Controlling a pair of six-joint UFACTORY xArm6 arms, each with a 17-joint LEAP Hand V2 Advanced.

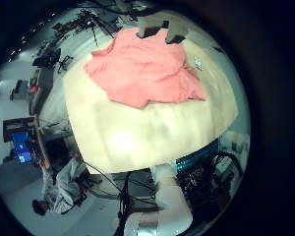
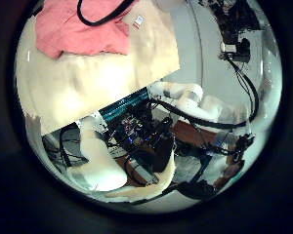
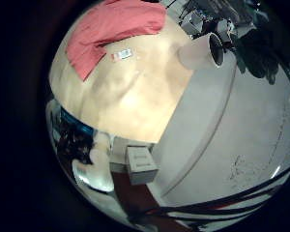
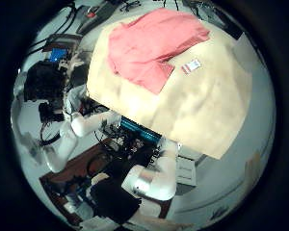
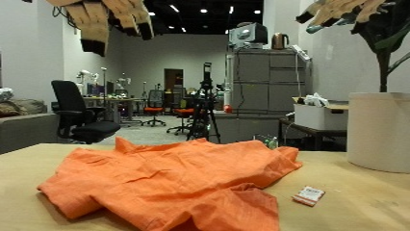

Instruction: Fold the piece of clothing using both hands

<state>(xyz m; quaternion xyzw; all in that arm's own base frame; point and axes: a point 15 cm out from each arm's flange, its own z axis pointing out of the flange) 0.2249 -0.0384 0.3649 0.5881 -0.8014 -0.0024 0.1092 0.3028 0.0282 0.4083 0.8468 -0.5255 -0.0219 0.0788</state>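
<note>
Outside view shows an orange shirt lying rumpled and unfolded on the pale tabletop, spread across most of the near surface with its edges creased and one flap turned over toward the front. Just beside the shirt's edge, apart from the cloth, a small card-like tag lies flat on the table. Both hands hang high above, at the top of the view and well clear of the garment: the left hand has its fingers hanging loosely downward, relaxed and holding nothing, and the right hand shows fingers extended and spread, likewise empty. On the table at the right hand's side stands a large white planter holding a tall leafy plant. From the left little finger side palm view the shirt is seen from far overhead, occupying one end of the table while the rest of the surface lies bare. The right thumb side palm view gives the same layout, with the shirt near one table edge and the tag just off its hem.
</note>
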